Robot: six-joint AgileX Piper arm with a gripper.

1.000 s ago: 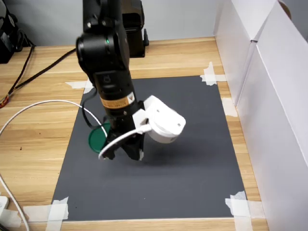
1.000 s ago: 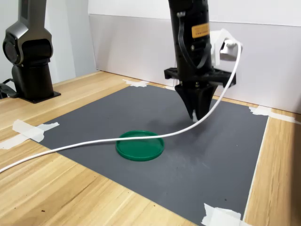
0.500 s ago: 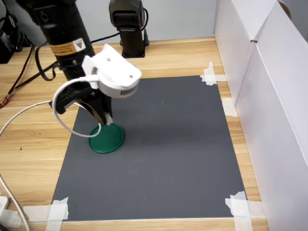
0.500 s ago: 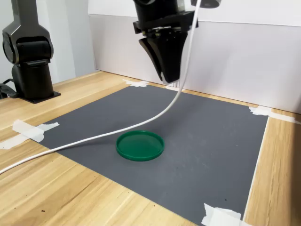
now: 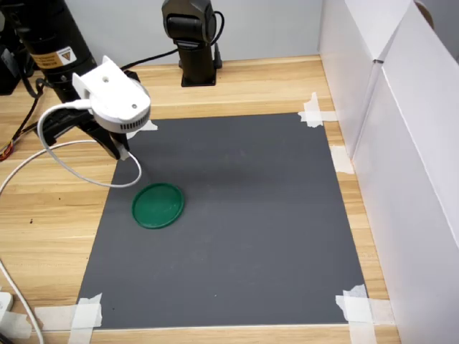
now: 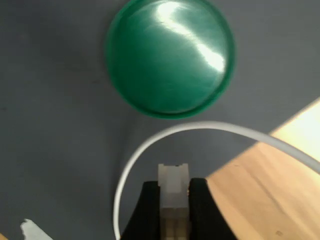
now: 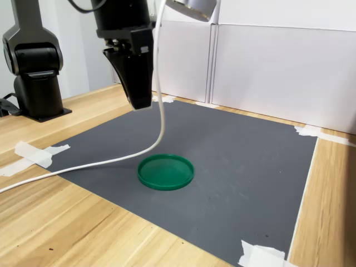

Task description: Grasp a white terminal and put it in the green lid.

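Green lid (image 5: 158, 206) sits empty on the mat (image 5: 251, 215) in the first exterior view, gripper (image 5: 123, 153) up and off toward that view's upper left. Wrist view: jaws shut tight on the terminal (image 6: 173, 192), lid (image 6: 170, 57) ahead, not under it. Second exterior view: gripper (image 7: 140, 103) high, lid (image 7: 166, 171) well below. Carry step, I'd say; next needs centring over lid, lowering, then release.

The gripper (image 6: 173, 200) hangs above the mat, jaws apparently clamped on the white terminal (image 6: 173, 186).
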